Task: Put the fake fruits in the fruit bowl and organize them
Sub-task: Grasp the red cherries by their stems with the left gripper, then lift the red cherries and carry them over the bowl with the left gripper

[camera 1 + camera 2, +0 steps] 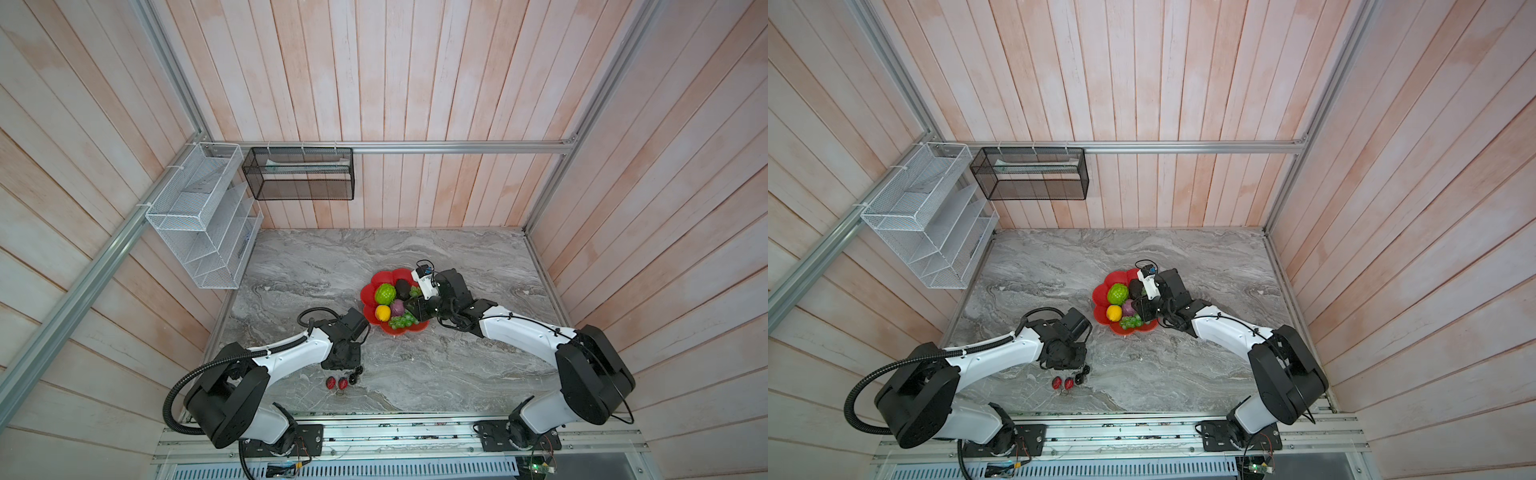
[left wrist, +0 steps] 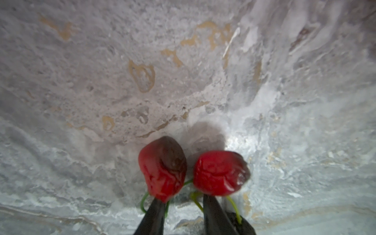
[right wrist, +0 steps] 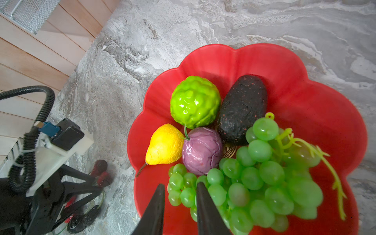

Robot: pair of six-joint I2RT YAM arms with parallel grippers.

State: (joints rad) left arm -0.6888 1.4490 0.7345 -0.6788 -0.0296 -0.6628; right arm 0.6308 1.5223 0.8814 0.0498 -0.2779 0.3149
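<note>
The red scalloped fruit bowl [image 1: 388,276] [image 3: 223,53] holds a bumpy green ball [image 1: 385,294] [image 3: 195,104], a dark avocado [image 3: 243,109], a yellow pear [image 3: 164,145], a purple fruit [image 3: 201,150] and a green grape bunch [image 1: 402,321] [image 3: 264,179]. My right gripper [image 3: 180,184] hangs open just above the edge of the grapes, gripping nothing. A red cherry pair [image 1: 337,383] [image 2: 162,168] lies on the marble near the front, with black berries [image 1: 355,377] beside it. My left gripper [image 2: 182,198] is low over the cherries' green stems, its jaws narrowly apart.
A white wire rack [image 1: 199,216] and a black mesh basket [image 1: 299,174] hang on the back left walls. Wooden panels close the marble table [image 1: 457,374] on three sides. The left arm's wrist [image 3: 50,162] stands close to the bowl's front left.
</note>
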